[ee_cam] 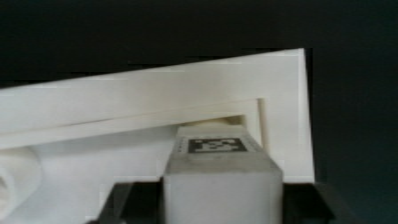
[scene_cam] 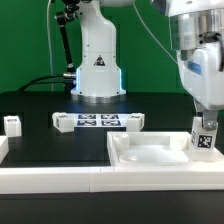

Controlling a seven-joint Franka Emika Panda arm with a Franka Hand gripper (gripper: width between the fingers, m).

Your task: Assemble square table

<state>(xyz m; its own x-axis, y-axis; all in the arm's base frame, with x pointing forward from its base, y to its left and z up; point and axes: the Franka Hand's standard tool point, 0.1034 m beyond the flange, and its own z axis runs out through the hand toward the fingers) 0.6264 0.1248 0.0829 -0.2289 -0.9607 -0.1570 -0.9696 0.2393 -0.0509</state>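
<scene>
White leg (scene_cam: 205, 137) sits clamped upright in your end effector (scene_cam: 204, 120), at the tray's (scene_cam: 150, 156) corner on the exterior view's right.

There is one square tabletop (scene_cam: 150, 153), a white tray with raised rims. There are four short white block legs: a first leg (scene_cam: 12, 124) at the exterior view's far left, a second leg (scene_cam: 62, 121) and a third leg (scene_cam: 133, 121) at either end of the marker board (scene_cam: 96, 121), and a fourth leg (scene_cam: 204, 142) under the gripper (scene_cam: 204, 128). The wrist view shows just one leg, with one tag facing the camera. There is one marker board; it has four tags. There is one robot arm (scene_cam: 97, 62) with one gripper. One long white border bar (scene_cam: 60, 182) shows clearly; the white piece at the left edge may be a second.
</scene>
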